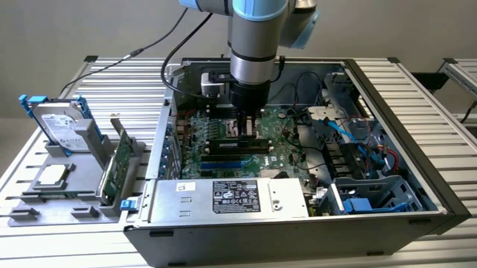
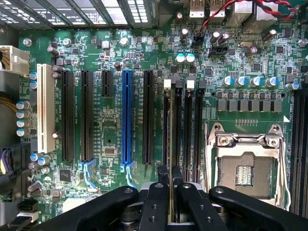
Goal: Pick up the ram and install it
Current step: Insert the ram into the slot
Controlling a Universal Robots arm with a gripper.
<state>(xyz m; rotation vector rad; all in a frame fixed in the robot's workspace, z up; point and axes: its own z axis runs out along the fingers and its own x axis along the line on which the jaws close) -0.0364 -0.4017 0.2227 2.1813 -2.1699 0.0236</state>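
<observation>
Black claw [image 2: 172, 197] is clenched on the ram [image 2: 172, 139], holding the thin stick on edge over the memory slots [image 2: 186, 125] of the motherboard [image 2: 110, 57]. If the stick sits crooked or off its slot, pushing down could jam it or bend it. The arm [image 1: 257, 33] points straight down into the computer case [image 1: 439, 190].

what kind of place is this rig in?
Likely a robotics lab bench for PC assembly: open computer case on a slatted aluminium table, grey parts fixture with a hard drive, gripper holding the ram over the motherboard.
</observation>
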